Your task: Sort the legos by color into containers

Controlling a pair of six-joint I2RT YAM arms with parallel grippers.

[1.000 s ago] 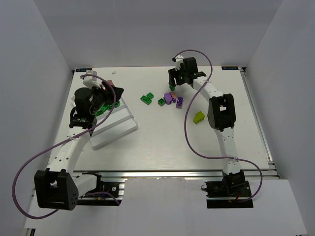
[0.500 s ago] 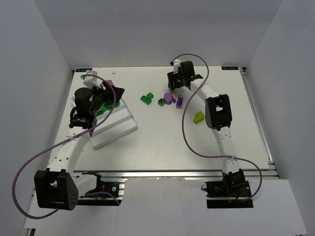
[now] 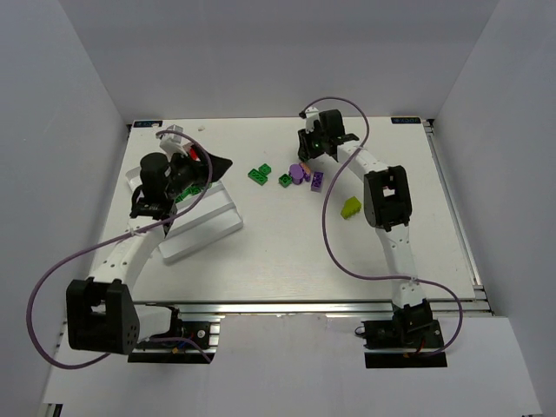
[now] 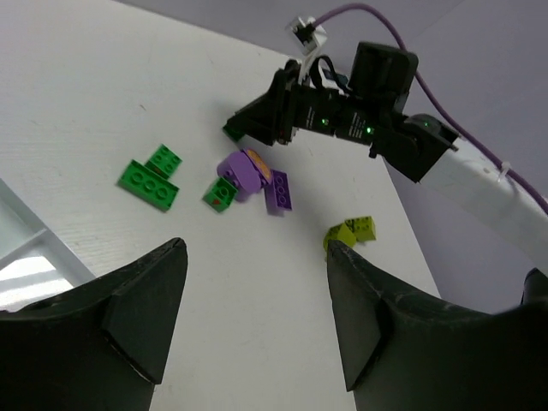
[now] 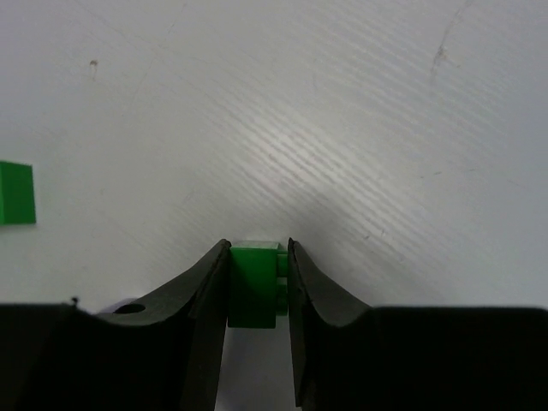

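Squeezing the green brick (image 5: pixel 254 295) between the right fingers (image 5: pixel 301 287) at bottom middle, long side pointing up the frame, white tray (image 3: pixel 208 228) far left under empty, wide-open left fingers (image 4: pixel 141 291).

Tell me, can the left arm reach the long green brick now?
Probably yes. The left gripper has its jaws open and empty, and only bare table lies between them and the long green brick. The right gripper, shut on a small green brick farther back, is clear.
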